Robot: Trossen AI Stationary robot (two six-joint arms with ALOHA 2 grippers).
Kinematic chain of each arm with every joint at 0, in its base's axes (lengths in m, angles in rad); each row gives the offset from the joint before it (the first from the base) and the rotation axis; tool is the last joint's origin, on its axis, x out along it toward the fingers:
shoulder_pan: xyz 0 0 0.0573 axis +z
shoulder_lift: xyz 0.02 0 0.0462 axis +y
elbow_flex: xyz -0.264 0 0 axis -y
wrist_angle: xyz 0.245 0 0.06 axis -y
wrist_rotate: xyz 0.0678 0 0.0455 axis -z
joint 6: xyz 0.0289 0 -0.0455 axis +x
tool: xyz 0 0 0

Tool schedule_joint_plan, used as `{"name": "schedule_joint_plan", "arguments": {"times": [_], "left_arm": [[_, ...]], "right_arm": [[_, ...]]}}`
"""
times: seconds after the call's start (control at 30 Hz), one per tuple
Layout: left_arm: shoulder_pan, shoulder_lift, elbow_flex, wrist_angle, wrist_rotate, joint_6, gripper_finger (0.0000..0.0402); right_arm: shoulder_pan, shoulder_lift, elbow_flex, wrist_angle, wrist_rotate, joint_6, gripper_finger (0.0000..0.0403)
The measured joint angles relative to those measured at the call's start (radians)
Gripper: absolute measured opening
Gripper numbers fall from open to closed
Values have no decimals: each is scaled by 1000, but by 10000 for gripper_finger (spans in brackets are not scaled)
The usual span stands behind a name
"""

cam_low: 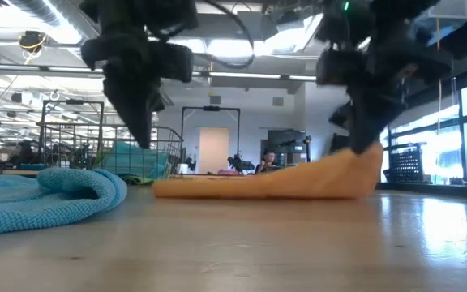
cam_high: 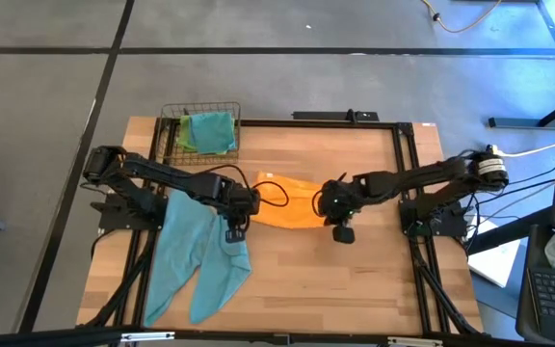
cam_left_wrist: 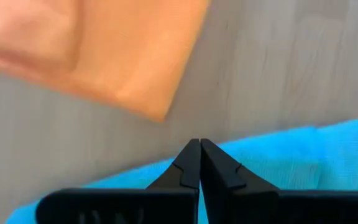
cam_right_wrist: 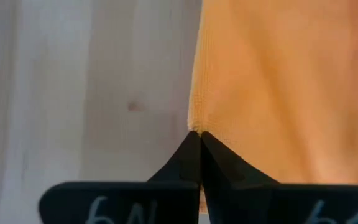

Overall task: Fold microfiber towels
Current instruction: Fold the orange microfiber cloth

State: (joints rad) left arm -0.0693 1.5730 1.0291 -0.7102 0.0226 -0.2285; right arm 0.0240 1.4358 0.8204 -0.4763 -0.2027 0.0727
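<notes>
The high view lays out the whole table (cam_high: 287, 280): an orange towel (cam_high: 292, 204) lies folded at its middle, a teal towel (cam_high: 196, 255) sprawls over the near left part, and a wire basket (cam_high: 200, 130) at the far left edge holds a green towel (cam_high: 186, 135) and another teal cloth (cam_high: 215, 130).

The left gripper (cam_high: 237, 226) sits between the orange towel's left end and the teal towel. Its wrist view shows what the overhead cannot: the fingertips (cam_left_wrist: 199, 163) are pressed together with nothing between them, the teal towel (cam_left_wrist: 303, 155) just under them and the orange corner (cam_left_wrist: 148, 93) a little beyond.

The right gripper (cam_high: 340, 220) is at the orange towel's right end. Its wrist view shows the jaws closed, pinching the towel's edge (cam_right_wrist: 194, 124). The low view adds that this end (cam_low: 355, 170) is lifted off the wood, while the rest lies flat. There the teal towel (cam_low: 47, 199) bulks at the near left, partly hiding the basket (cam_low: 136, 154) behind it.
</notes>
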Motion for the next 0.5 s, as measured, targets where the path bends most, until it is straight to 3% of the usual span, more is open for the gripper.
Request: {"name": "schedule_joint_plan", "arguments": {"times": [0.2, 0.5], "left_arm": [[-18, -26, 37, 4, -52, -6, 0], [-56, 0, 48, 383, -108, 135, 29]], "right_arm": [[-1, -75, 9, -10, 77, -3, 3], [-10, -60, 10, 24, 79, -3, 3]]}}
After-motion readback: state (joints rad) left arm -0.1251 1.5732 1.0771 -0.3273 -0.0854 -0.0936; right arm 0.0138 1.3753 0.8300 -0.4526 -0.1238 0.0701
